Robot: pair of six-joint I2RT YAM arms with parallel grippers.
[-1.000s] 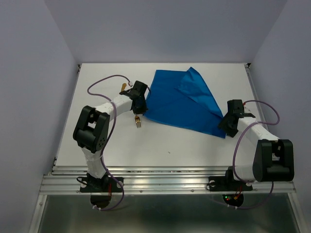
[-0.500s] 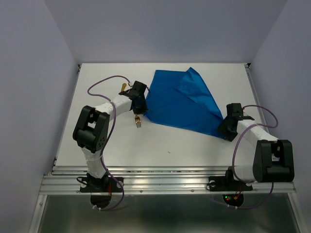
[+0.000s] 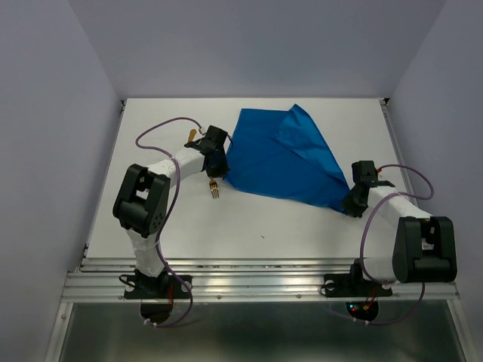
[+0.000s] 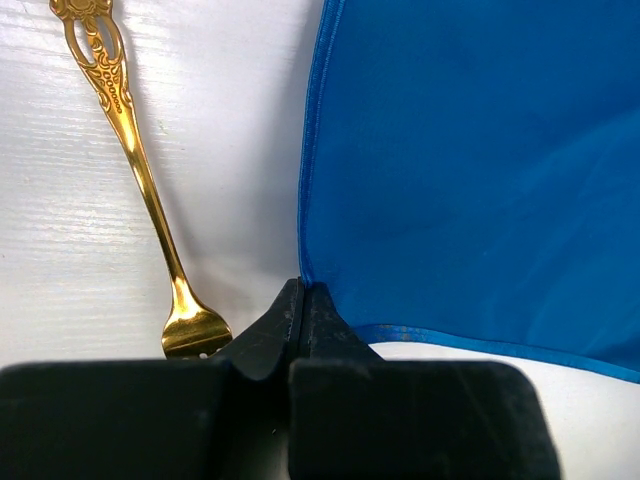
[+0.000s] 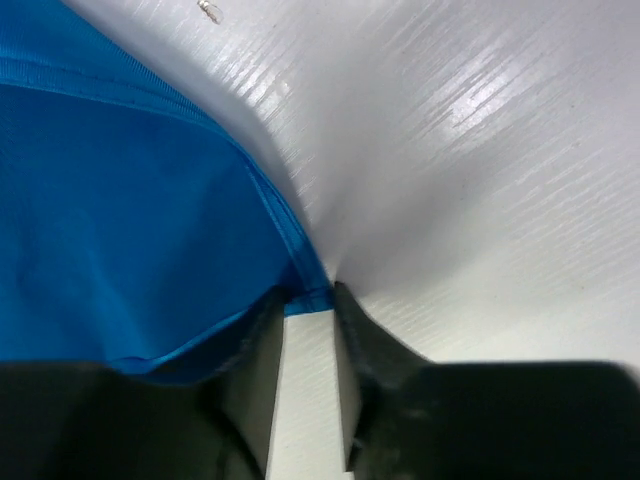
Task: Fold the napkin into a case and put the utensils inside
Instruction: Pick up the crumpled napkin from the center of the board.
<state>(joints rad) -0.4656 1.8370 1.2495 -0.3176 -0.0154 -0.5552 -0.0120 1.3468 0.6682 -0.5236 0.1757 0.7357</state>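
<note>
**A:** Where's the napkin?

**B:** The napkin (image 3: 283, 162) lies mostly flat on the table (image 3: 302, 234), toward the far middle, with 1 flap doubled over at its far right. There is no case yet.

**A:** And your hands?

**B:** My left gripper (image 4: 302, 300) is clamped tight on the near-left corner. My right gripper (image 5: 310, 312) straddles the right corner, jaws slightly apart with the cloth tip between them. I judge it unpinched.

**A:** The utensils?

**B:** The fork (image 4: 150, 200) lies bare just beside the napkin's left edge. 1 more golden piece (image 3: 193, 136) shows behind my left wrist. I judge nearly every fold is left, and both pieces still need loading.
</note>
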